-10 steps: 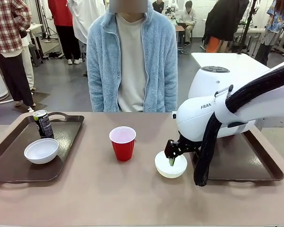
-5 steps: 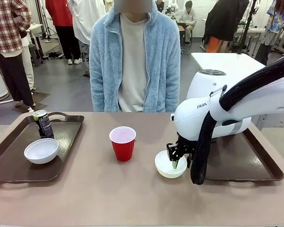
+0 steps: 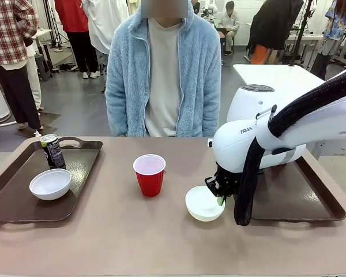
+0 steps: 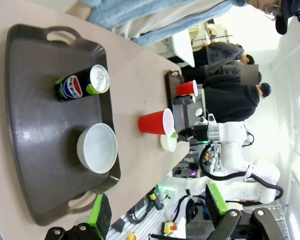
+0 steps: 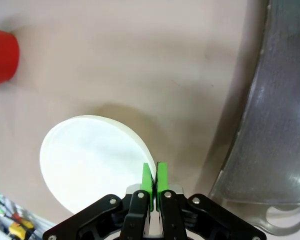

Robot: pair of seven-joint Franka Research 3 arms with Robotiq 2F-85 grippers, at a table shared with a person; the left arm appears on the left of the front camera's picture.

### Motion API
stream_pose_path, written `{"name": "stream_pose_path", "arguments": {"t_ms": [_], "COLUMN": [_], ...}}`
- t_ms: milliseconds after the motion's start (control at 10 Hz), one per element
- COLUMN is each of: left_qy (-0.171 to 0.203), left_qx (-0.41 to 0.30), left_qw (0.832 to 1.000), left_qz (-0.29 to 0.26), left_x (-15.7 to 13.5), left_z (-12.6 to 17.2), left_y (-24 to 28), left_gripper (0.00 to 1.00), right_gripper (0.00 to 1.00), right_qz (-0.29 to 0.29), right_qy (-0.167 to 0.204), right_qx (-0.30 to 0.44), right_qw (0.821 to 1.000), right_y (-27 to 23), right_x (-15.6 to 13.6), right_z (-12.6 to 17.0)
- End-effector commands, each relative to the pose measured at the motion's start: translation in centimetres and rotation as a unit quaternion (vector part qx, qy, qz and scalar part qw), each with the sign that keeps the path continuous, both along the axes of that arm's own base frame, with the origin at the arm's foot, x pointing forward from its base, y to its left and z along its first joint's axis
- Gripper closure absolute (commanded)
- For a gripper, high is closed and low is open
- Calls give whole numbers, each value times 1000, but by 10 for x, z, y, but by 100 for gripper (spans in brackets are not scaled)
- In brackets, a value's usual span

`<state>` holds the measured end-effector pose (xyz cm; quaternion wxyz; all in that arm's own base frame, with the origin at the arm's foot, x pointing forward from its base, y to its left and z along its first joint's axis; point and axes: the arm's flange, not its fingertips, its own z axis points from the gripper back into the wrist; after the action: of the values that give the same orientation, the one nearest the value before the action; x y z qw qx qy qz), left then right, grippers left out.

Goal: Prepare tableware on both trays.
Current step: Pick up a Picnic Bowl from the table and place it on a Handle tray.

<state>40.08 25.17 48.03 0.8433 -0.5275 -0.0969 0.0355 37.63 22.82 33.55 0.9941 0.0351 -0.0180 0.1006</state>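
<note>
My right gripper (image 3: 220, 199) is shut on the right rim of a white bowl (image 3: 203, 203), which tilts just left of the right tray (image 3: 303, 199). In the right wrist view the green pads (image 5: 148, 181) pinch the rim of the bowl (image 5: 90, 160), with the tray (image 5: 277, 125) beside it. A red cup (image 3: 149, 174) stands mid-table. The left tray (image 3: 14, 199) holds a dark can (image 3: 52, 151) and a second white bowl (image 3: 50, 183). My left gripper (image 4: 157, 207) hangs open off to the side of that tray (image 4: 35, 125). Another red cup (image 4: 187, 88) shows farther off, by the right tray.
A person in a light blue fleece stands at the far edge of the table, arms down. My right arm's white body (image 3: 259, 147) and black cable bundle (image 3: 248, 184) cover the right tray's left part. Bare tabletop lies in front of the red cup.
My right gripper has closed onto the bowl's rim. The bowl has tipped and shifted slightly left. Left tray's items have not moved.
</note>
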Motion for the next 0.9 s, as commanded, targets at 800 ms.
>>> {"name": "stream_pose_path", "arguments": {"t_ms": [800], "left_qy": [-3], "left_qx": [0], "left_qw": [1000], "left_qz": [1], "left_x": [-1], "left_z": [2], "left_y": [1], "left_gripper": [0], "right_gripper": [100], "right_qz": [-128], "right_qy": [-82], "right_qx": [13], "right_qw": [988], "right_y": [-148], "right_x": [-53], "right_z": [129]}}
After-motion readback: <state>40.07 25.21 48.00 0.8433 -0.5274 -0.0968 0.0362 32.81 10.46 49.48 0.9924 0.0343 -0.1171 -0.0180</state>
